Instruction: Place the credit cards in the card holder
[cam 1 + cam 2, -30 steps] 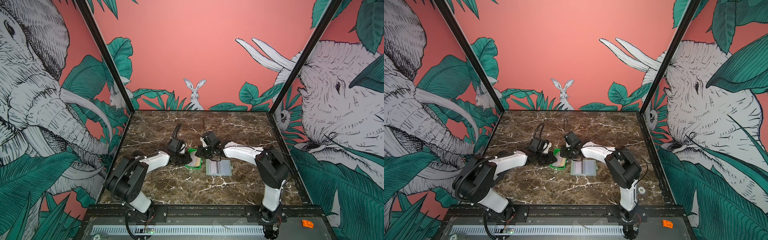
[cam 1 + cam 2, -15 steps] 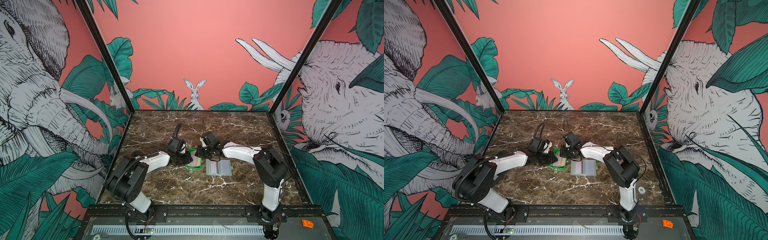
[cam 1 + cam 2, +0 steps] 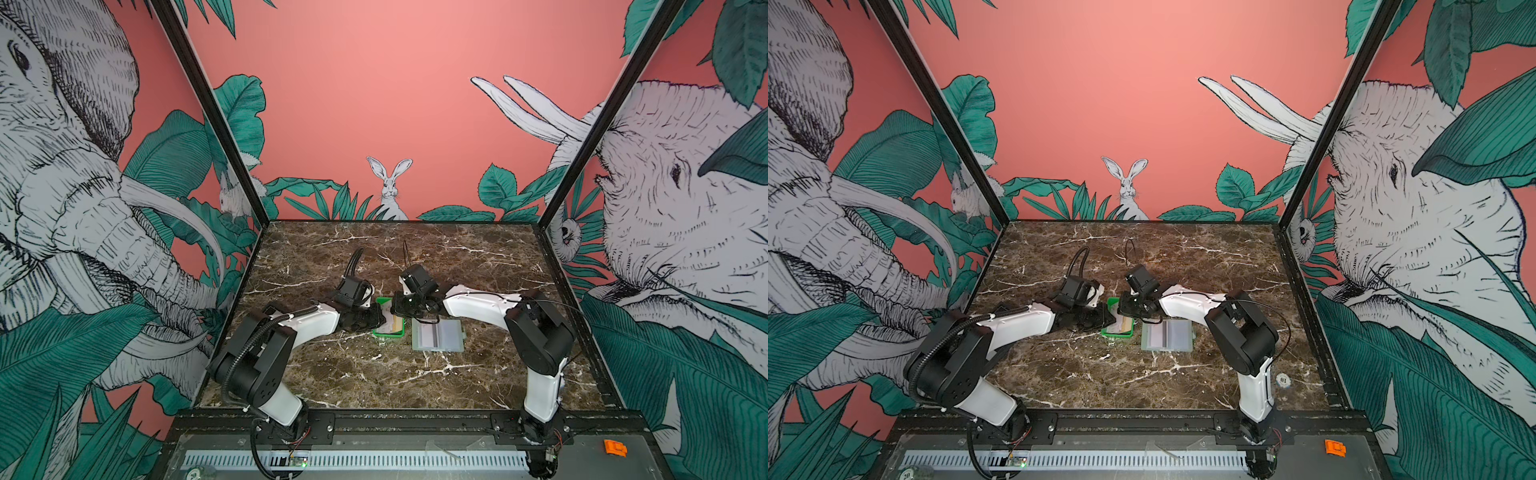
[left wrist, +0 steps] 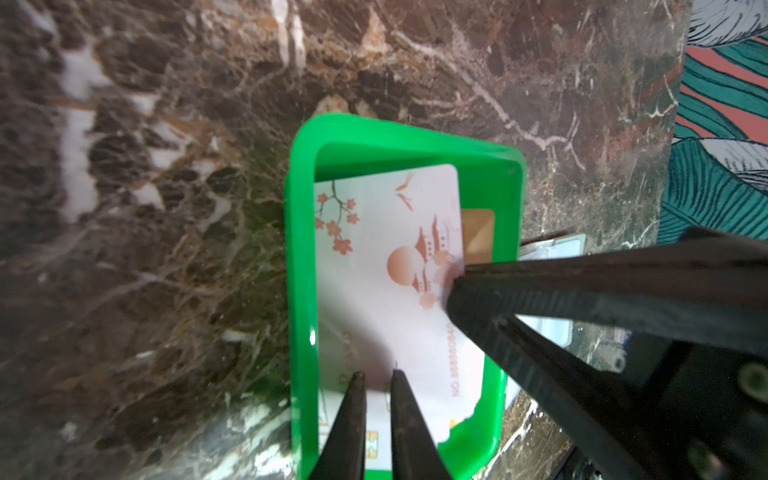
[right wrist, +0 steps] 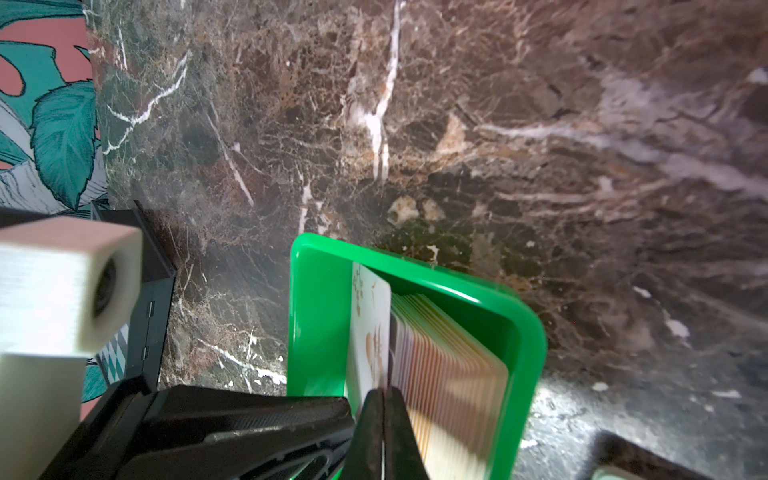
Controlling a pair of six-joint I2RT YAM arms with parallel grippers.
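Credit cards (image 5: 449, 374) in green tray (image 5: 524, 332), top card (image 4: 374, 257) clenched in right claw (image 5: 384, 395), left claw (image 4: 376, 376) grip unclear

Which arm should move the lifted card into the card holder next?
Right. The right gripper is shut on the upended top card, and the card holder lies open on that arm's side of the green tray. The left gripper sits on the tray's opposite side.

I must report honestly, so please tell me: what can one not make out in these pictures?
- Holder: sleeves too small in both top views; mostly behind the right jaws in the left wrist view.
- Lower cards: faces covered by the top card; the right wrist view shows only edges.
- Top card's number: blurred, left wrist view.
- Whether the left jaws touch the cards: unclear, left wrist view.
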